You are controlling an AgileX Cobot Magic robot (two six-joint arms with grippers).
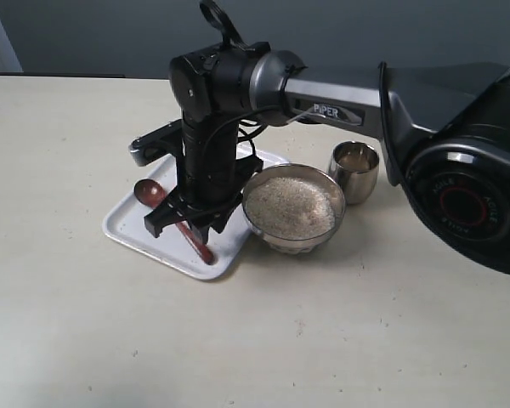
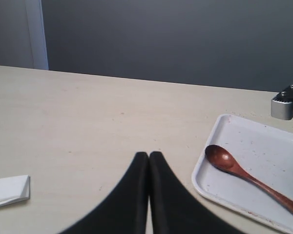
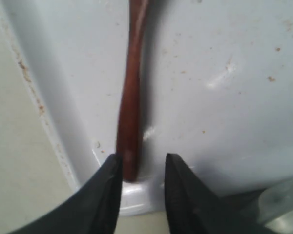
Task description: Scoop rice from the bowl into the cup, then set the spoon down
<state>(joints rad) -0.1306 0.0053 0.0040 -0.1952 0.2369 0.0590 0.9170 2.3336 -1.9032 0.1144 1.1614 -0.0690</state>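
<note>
The wooden spoon (image 1: 150, 192) lies flat on a white tray (image 1: 129, 228), its handle running toward the tray's near corner. My right gripper (image 1: 189, 223) hangs low over that handle, open. In the right wrist view the handle end (image 3: 129, 122) lies between the fingers of the right gripper (image 3: 141, 161), close to one finger and apart from the other. Next to the tray stands the steel bowl (image 1: 294, 243), heaped with rice (image 1: 289, 204). The small steel cup (image 1: 355, 172) behind it shows no rice. My left gripper (image 2: 149, 155) is shut on nothing, over bare table beside the tray (image 2: 268, 144) and spoon (image 2: 233, 167).
The right arm's elbow and base (image 1: 463, 191) fill the right side, passing above the cup. A folded white sheet (image 2: 7, 191) lies on the table near the left gripper. The tray surface (image 3: 224, 97) carries scattered specks.
</note>
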